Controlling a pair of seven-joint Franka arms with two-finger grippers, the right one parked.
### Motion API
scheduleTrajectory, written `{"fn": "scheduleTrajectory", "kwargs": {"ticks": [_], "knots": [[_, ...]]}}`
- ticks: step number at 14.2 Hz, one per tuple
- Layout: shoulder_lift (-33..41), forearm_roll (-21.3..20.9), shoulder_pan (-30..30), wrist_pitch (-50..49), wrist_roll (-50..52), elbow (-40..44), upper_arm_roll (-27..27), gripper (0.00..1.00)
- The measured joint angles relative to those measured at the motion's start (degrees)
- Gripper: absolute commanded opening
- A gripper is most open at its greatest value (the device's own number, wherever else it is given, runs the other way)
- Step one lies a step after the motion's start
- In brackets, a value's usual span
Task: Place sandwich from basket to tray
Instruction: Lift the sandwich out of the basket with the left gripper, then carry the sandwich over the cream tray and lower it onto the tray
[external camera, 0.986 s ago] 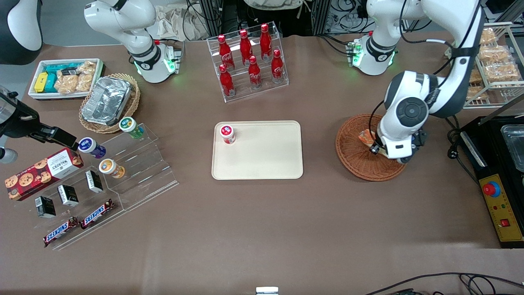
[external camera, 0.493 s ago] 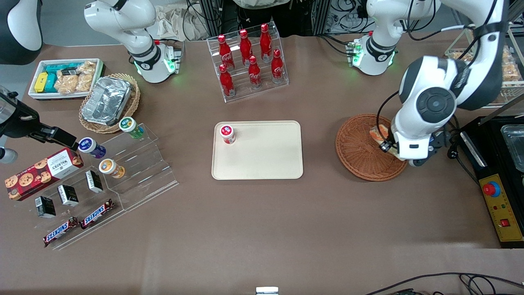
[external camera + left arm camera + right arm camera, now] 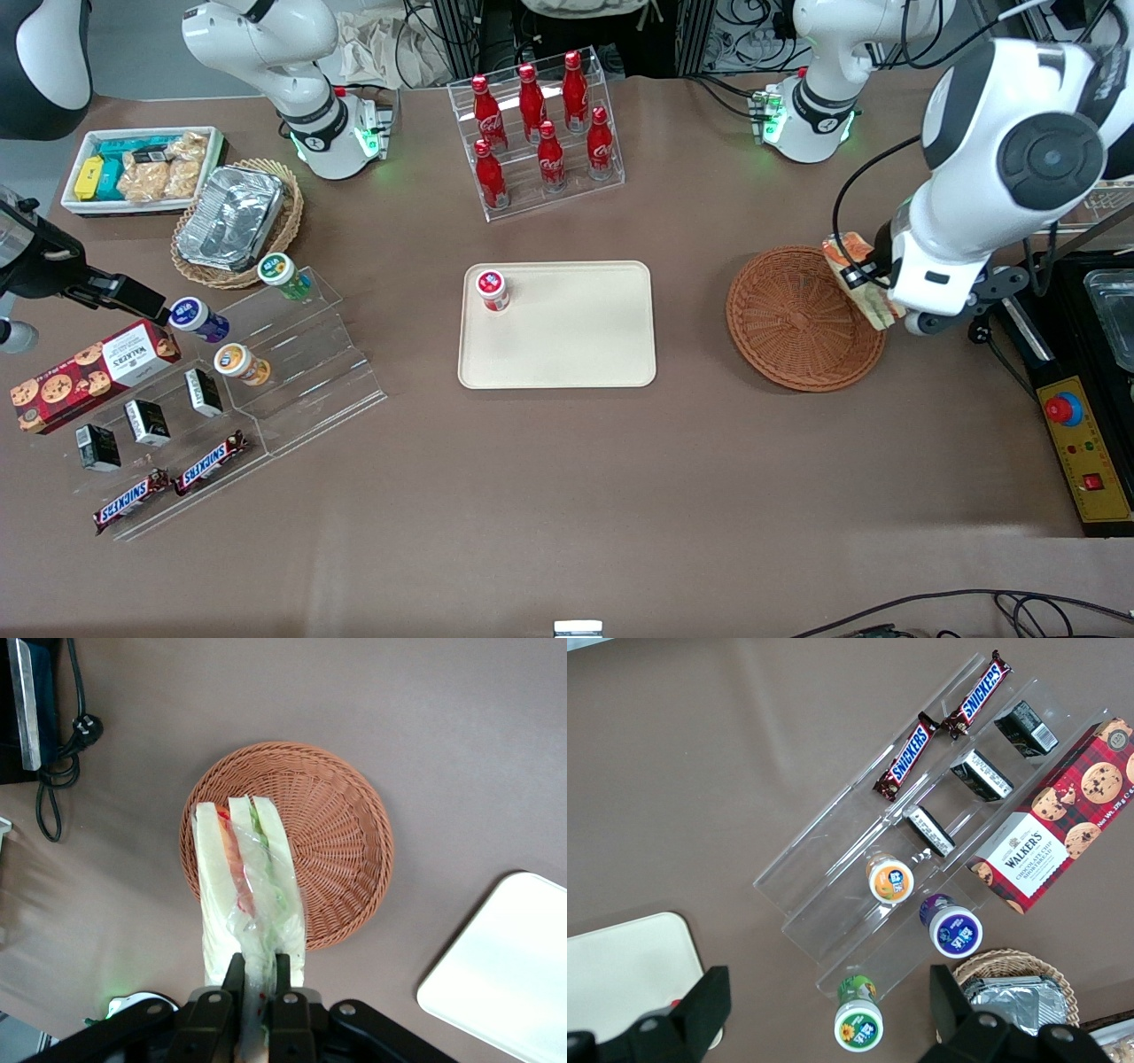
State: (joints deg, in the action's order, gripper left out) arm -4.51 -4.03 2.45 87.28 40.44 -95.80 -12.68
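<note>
Start at the gripper (image 3: 255, 970): you have it clenched on the sandwich (image 3: 248, 890), its two fingers pinching the clear wrap at one end while the wedge points straight away from the wrist. In the wrist view its long axis runs out from the fingers across the rim of the basket (image 3: 341, 842) (pale bread on the outside, orange-red and green layers between).

In the front view the sandwich (image 3: 859, 279) hangs clear above the basket (image 3: 793, 319), over the rim on the working arm's end, so nothing woven touches it now; the basket itself looks empty.

What matters for your next move is direction. The tray (image 3: 567, 354) lies well apart from the gripper (image 3: 873, 288), toward the parked arm's end of the table, with the whole basket between them. You will likely need to carry across the basket at this height, then lower.

One thing already stands on the tray: a small red-lidded jar (image 3: 492, 290) in the corner farther from the front camera. The bare middle looks like the safer landing spot.
</note>
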Motion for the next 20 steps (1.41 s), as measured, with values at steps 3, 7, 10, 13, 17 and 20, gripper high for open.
{"fn": "scheduleTrajectory", "kwargs": {"ticks": [3,7,10,13,17,20], "knots": [[0.06,0.03,0.34,-0.19,-0.81,-0.12,-0.29,0.0],[-0.62,0.04,0.77,0.23,-1.51,-0.4,-3.6,0.0],[-1.65,-0.14,3.7,4.28,-1.51,-0.73,-4.41,0.0],[-3.42,-0.2,5.97,11.3,-1.49,-1.95,-4.78,0.0],[-6.75,-0.98,11.06,18.4,2.29,-2.48,-5.12,0.0],[-8.37,-0.94,13.88,22.51,3.19,-3.05,-5.31,0.0]]}}
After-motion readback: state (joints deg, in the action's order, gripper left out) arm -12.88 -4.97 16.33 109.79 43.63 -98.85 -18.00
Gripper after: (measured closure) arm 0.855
